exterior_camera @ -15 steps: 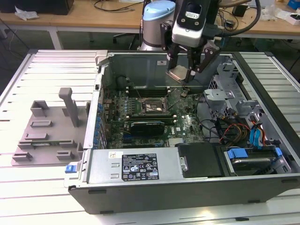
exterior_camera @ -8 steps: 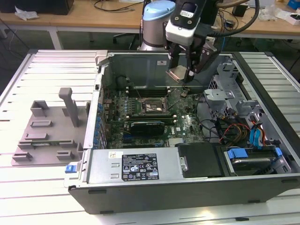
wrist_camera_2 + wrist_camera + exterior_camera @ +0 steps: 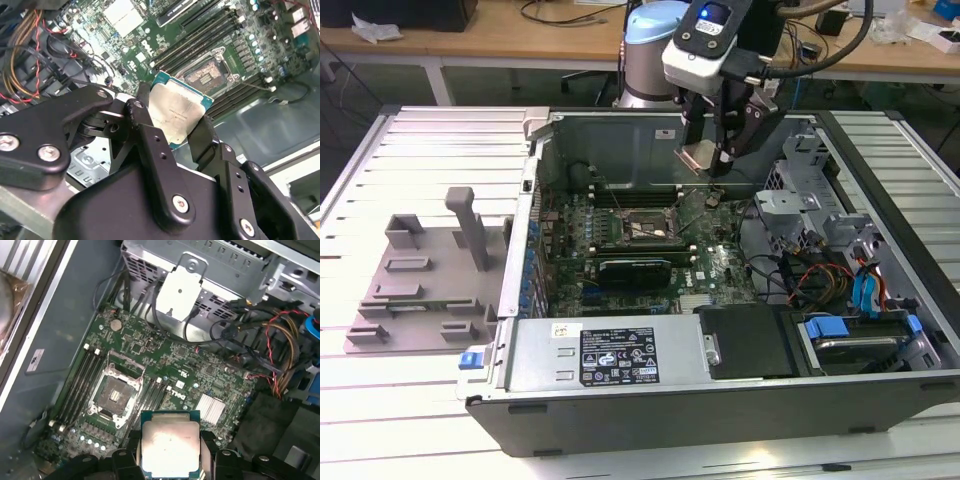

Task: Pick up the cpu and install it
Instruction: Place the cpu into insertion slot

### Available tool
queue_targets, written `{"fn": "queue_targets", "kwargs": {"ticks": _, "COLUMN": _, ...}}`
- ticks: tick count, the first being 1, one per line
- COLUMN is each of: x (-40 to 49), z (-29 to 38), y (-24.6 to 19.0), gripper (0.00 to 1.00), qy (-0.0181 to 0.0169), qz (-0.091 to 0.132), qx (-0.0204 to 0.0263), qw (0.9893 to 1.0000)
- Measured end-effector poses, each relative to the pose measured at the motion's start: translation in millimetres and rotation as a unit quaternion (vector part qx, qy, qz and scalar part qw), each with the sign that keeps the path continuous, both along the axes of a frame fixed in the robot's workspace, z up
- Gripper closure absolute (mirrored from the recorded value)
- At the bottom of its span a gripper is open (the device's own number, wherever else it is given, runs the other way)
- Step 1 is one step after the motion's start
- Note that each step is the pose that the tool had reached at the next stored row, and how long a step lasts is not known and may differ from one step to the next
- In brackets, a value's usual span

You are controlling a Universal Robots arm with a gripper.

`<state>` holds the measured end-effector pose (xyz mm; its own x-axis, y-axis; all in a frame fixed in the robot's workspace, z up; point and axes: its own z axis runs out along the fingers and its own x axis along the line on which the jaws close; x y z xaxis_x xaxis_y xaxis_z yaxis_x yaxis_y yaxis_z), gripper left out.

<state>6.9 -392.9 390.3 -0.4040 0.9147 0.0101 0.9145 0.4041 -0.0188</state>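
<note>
The cpu is a flat square chip with a silver-grey metal top and a teal rim, clamped between my black fingers. In the exterior view my gripper hangs inside the open computer case with the cpu tilted in it, above and toward that view's right of the socket. The open motherboard socket has a metal frame and lies flat on the green board; it is seen as the socket in the first wrist view, with the cpu held well above the board, beside it.
The grey plastic holder tray lies on the slatted table at the exterior view's left. Case walls, a drive cage and bundles of cables surround the board. Memory slots flank the socket.
</note>
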Motion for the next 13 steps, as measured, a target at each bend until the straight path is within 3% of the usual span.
{"fn": "queue_targets", "kwargs": {"ticks": 5, "x": 0.0, "z": 0.0, "y": 0.0, "gripper": 0.45, "qy": 0.0, "qz": -0.049, "qx": -0.0003, "qw": 0.9988}}
{"fn": "queue_targets", "kwargs": {"ticks": 8, "x": 0.0, "z": -0.1, "y": 0.0, "gripper": 0.45, "qy": 0.0, "qz": -0.078, "qx": -0.0005, "qw": 0.997}}
{"fn": "queue_targets", "kwargs": {"ticks": 10, "x": 0.0, "z": -0.1, "y": 0.0, "gripper": 0.45, "qy": 0.0, "qz": -0.105, "qx": -0.0008, "qw": 0.9945}}
{"fn": "queue_targets", "kwargs": {"ticks": 13, "x": 0.0, "z": -0.1, "y": 0.0, "gripper": 0.45, "qy": 0.0, "qz": -0.127, "qx": -0.0014, "qw": 0.9919}}
